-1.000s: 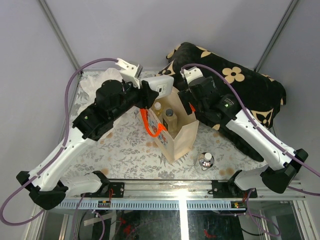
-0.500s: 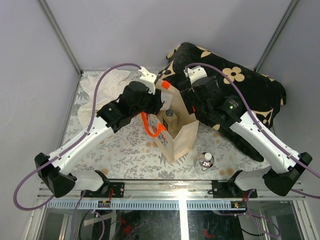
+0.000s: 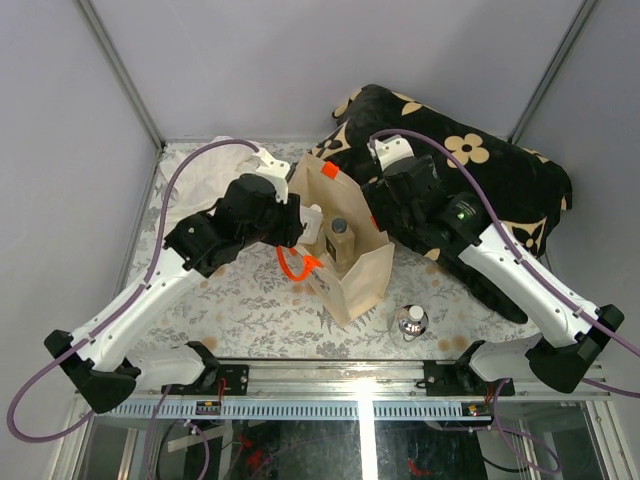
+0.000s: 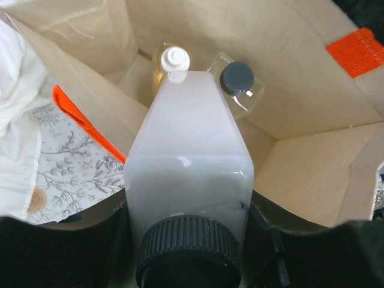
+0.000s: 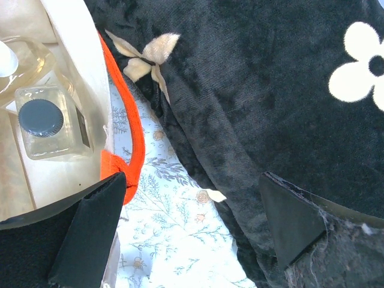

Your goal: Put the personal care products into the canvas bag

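Observation:
My left gripper (image 3: pixel 306 222) is shut on the whitish bottle with the dark cap (image 4: pixel 189 180), holding it over the open mouth of the beige canvas bag (image 3: pixel 362 278). Inside the bag (image 4: pixel 312 174) stand the amber bottle with the white cap (image 4: pixel 170 60) and a clear bottle with a dark cap (image 4: pixel 237 81); both also show in the right wrist view, the clear one (image 5: pixel 45 120) and the amber one (image 5: pixel 18 66). The squat round clear bottle (image 3: pixel 411 320) stands on the table, right of the bag. My right gripper (image 5: pixel 189 225) is open and empty, between the bag's wall (image 5: pixel 72 72) and the cushion.
The black cushion with cream flowers (image 3: pixel 480 170) fills the back right and lies against my right arm. A white cloth (image 3: pixel 205 170) is bunched at the back left. The bag's orange handle (image 3: pixel 295 262) hangs out toward the left; another handle (image 5: pixel 123 120) lies by my right gripper.
My left arm has brought the whitish bottle from above the bag's back edge forward and down to the bag's mouth. The right arm has barely moved.

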Controlling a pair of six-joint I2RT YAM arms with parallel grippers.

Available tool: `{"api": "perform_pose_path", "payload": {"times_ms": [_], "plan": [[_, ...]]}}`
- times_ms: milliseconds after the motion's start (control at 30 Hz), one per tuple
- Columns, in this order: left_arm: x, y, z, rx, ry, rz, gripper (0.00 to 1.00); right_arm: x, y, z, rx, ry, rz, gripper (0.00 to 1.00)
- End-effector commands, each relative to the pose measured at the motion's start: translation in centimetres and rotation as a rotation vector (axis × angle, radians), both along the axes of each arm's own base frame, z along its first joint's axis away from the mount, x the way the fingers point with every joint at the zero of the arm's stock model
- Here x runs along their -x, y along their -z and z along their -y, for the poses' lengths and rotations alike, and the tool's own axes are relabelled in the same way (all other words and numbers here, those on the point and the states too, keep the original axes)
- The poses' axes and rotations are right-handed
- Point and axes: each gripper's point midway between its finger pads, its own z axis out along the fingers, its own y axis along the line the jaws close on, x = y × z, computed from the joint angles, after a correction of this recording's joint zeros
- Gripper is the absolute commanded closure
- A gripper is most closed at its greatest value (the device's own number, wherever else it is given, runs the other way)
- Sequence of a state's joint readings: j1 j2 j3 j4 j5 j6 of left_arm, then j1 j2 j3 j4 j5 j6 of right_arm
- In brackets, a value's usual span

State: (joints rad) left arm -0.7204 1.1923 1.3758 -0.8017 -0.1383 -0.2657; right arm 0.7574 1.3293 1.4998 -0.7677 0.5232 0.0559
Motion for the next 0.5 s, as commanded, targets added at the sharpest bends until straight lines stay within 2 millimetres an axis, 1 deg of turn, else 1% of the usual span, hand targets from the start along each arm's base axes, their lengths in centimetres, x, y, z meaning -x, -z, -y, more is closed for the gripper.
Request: {"api": "perform_pose_path", "payload": {"times_ms": [0, 33, 133, 267, 400, 467], "plan": [[-0.3, -1.1, 1.7, 0.141, -0.007, 0.036, 1.0, -0.1, -0.8, 0.2, -0.007, 0.016, 0.031, 0.01], [-0.5, -0.6, 2.0, 0.144, -0.007, 0.024, 1.0, 0.0, -0.9, 0.2, -0.011, 0.016, 0.031, 0.01], [-0.8, -0.1, 3.0, 0.149, 0.005, -0.01, 1.0, 0.1, -0.9, 0.5, -0.007, 0.022, 0.028, 0.01], [-0.8, 0.9, 3.5, 0.122, 0.011, -0.067, 1.0, 0.3, -0.9, 1.1, 0.006, 0.042, 0.033, 0.01], [-1.2, 1.3, 4.3, 0.121, 0.018, -0.089, 1.0, 0.3, -0.8, 1.2, 0.007, 0.045, 0.036, 0.01], [-1.5, 2.1, 4.8, 0.119, 0.023, -0.109, 1.0, 0.3, -0.8, 1.2, 0.01, 0.044, 0.032, 0.01]]}}
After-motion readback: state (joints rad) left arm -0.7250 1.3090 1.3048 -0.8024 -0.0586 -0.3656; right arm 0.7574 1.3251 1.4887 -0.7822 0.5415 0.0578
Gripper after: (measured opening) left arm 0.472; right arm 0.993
